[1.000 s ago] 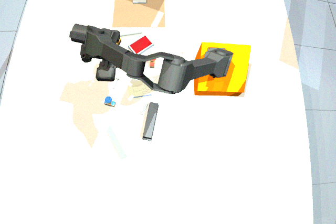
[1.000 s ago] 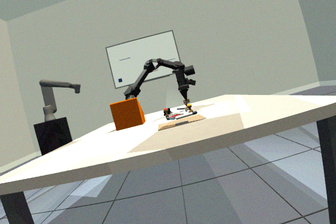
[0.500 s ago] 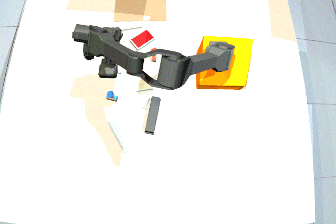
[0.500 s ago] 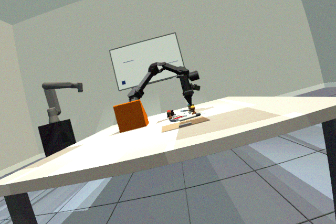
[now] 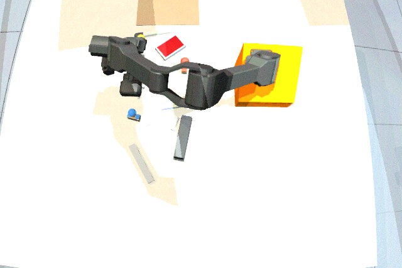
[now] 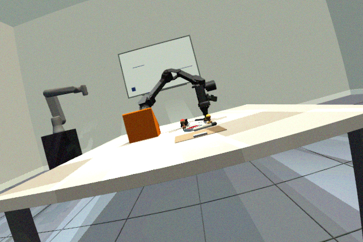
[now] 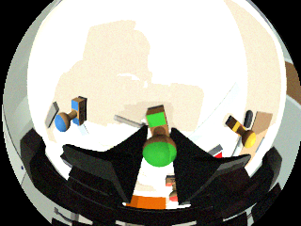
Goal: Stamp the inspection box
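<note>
My gripper (image 6: 206, 115) (image 7: 160, 134) is shut on the green-topped stamp (image 7: 160, 153), holding its wooden handle between the fingertips, low over the table. The top view hides the fingertips behind the arm; in the exterior view they are beside the yellow stamp, and the held stamp cannot be made out. A green patch marks the stamp's base in the wrist view. The red ink pad (image 5: 170, 47) (image 6: 193, 127) (image 7: 218, 154) lies in a pale tray, right of the gripper in the wrist view. The card and its inspection box cannot be made out in the glare, nor can any print.
A yellow stamp (image 5: 141, 36) (image 6: 208, 117) (image 7: 249, 138), a blue stamp (image 5: 131, 113) (image 7: 62, 122) and a red stamp (image 5: 184, 60) (image 6: 182, 122) stand around. A brown board (image 5: 181, 12) (image 6: 216, 130) lies beyond the pad. A dark grey block (image 5: 183, 137) and an orange-yellow box (image 5: 289, 76) (image 6: 140, 126) are also present.
</note>
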Tool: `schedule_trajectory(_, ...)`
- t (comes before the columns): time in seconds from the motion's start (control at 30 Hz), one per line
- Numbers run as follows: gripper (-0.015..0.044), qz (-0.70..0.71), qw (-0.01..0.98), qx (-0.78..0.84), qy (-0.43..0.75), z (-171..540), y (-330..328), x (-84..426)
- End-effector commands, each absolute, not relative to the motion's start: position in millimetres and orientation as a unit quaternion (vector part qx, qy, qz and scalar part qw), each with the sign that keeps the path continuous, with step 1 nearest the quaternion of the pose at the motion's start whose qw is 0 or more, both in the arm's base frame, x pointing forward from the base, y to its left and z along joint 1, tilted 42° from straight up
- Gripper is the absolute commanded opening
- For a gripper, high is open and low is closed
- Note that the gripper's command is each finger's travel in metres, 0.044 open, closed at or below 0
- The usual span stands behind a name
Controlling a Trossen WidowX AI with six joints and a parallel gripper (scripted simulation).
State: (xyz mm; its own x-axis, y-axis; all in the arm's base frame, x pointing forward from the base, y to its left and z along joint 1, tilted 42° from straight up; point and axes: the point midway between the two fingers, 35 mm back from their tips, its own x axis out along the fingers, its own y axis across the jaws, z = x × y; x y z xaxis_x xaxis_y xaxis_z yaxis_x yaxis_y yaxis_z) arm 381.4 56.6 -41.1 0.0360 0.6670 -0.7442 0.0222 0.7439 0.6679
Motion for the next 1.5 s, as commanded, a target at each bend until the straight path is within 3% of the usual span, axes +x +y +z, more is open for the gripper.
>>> schedule_trajectory(0.0, 0.0, 0.24, 0.666, 0.269, 0.653, -47, 61, 380)
schedule_trajectory(0.2, 0.0, 0.24, 0.666, 0.27, 0.653, -52, 66, 379)
schedule_trajectory(0.53, 0.0253, 0.242, 0.669, 0.265, 0.651, -49, 64, 381)
schedule_trajectory(0.67, 0.0253, 0.241, 0.669, 0.265, 0.652, -42, 57, 382)
schedule_trajectory(0.9, 0.0253, 0.238, 0.667, 0.268, 0.653, 35, -13, 376)
schedule_trajectory(1.47, 0.0253, 0.238, 0.667, 0.268, 0.653, 38, -15, 376)
